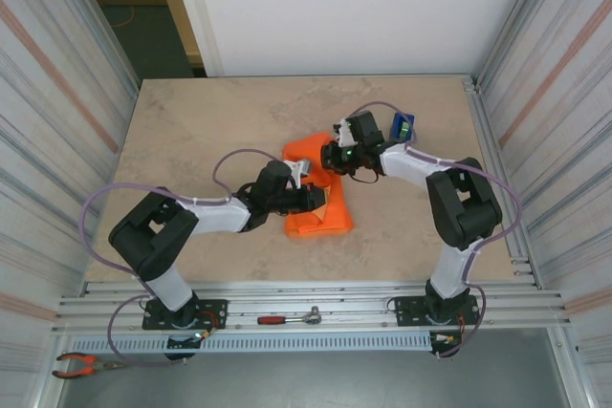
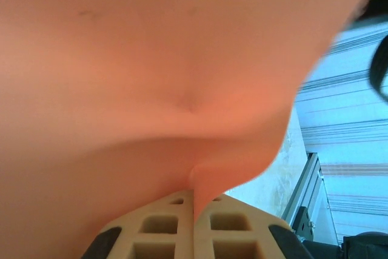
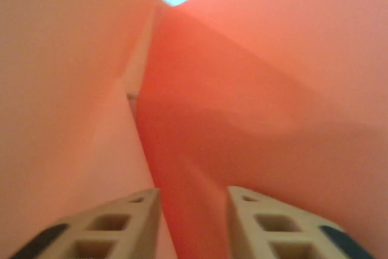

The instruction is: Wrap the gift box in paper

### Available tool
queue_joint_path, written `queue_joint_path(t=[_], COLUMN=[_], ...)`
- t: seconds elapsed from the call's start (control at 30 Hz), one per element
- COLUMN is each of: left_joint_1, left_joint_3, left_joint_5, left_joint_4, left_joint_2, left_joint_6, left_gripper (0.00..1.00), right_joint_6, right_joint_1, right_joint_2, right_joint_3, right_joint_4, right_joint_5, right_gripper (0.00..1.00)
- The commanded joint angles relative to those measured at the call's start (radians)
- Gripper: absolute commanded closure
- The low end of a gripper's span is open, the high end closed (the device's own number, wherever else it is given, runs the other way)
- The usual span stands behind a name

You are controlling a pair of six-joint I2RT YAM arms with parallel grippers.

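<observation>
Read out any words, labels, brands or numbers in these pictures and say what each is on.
No text can be read.
The thin bright orange sheet of paper is plain in every view.
The small blue tape dispenser is too small to tell whether it bears a label.
The red-handled ratchet shows no legible marking.

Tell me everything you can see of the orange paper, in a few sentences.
The paper is a thin, plain, bright orange sheet, bent and folded into a heap near the middle of the table. The left gripper is shut on a pinched fold of it. The right gripper, jaws apart, points into a deep crease between two raised flaps.
</observation>
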Motion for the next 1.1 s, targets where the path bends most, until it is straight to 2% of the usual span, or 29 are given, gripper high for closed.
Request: queue_joint_path(t=[0.0,0.23,0.43,0.6,0.9,1.07], left_joint_1=[0.005,0.005,0.005,0.006,0.007,0.009], left_joint_3=[-0.039,-0.043,-0.046,-0.045,-0.049,-0.05], left_joint_5=[-0.037,-0.026,-0.025,-0.023,-0.02,-0.019], left_joint_4=[-0.092,-0.083,-0.087,-0.09,-0.091,-0.091], left_joint_2=[0.07,0.082,0.079,0.078,0.08,0.079], left_joint_6=[0.0,0.002,0.007,0.008,0.014,0.015], left_gripper=[1.0,1.0,1.0,1.0,1.0,1.0], right_joint_6=[0.004,-0.024,-0.03,-0.041,-0.038,-0.05], right_joint_1=[-0.057,-0.08,-0.052,-0.034,-0.033,-0.012], right_joint_2=[-0.091,-0.134,-0.133,-0.135,-0.266,-0.24], right_joint_3=[0.03,-0.006,-0.025,-0.018,-0.068,-0.039], right_joint_4=[-0.093,-0.113,-0.103,-0.1,-0.068,-0.097], right_joint_5=[-0.008,0.015,0.042,0.073,0.173,0.178], right_gripper=[0.54,0.32,0.2,0.16,0.08,0.07])
